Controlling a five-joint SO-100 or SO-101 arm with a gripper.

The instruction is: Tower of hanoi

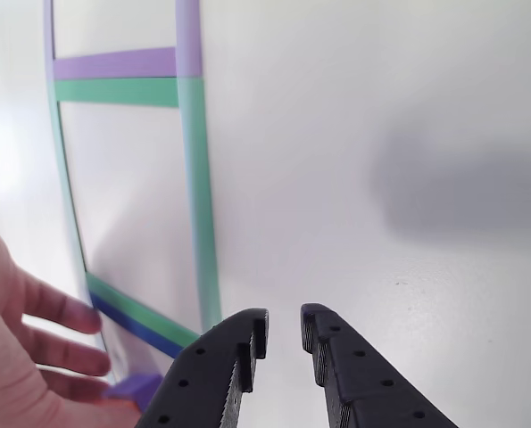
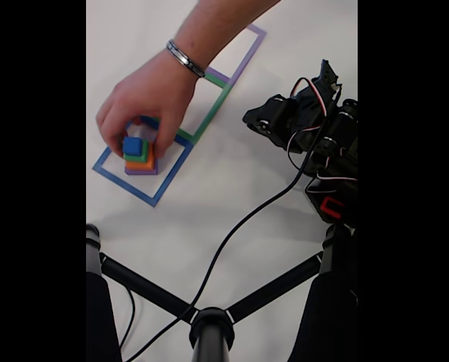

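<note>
Fixed view: the tower of hanoi (image 2: 139, 156) stands stacked inside the blue square outline (image 2: 126, 185) on the white counter (image 2: 232, 188). The purple cube is at the bottom, then orange, then green, with the small dark blue cube on top. A person's hand (image 2: 145, 98) reaches in from the top of the frame and its fingertips touch the stack from behind and beside it. A metal bracelet (image 2: 185, 58) sits on the wrist. The green square outline (image 2: 209, 113) and the purple square outline (image 2: 243, 53) run on in a row behind the blue one, partly covered by the forearm.

The arm sits well apart to the right, off the outlines. The gripper (image 2: 256, 119) points toward the squares. A black cable (image 2: 239, 226) trails from the arm across the counter to a black stand hub (image 2: 210, 326) at the bottom edge, with dark struts spreading from it.

Other view: the black fingers (image 1: 285, 334) hang over bare counter, slightly parted, nothing between them. The hand (image 1: 20, 348) is at lower left, a sliver of purple (image 1: 136, 389) just beside it. Green, purple and blue tape lines (image 1: 198, 205) cross the upper left. A soft shadow lies to the right.
</note>
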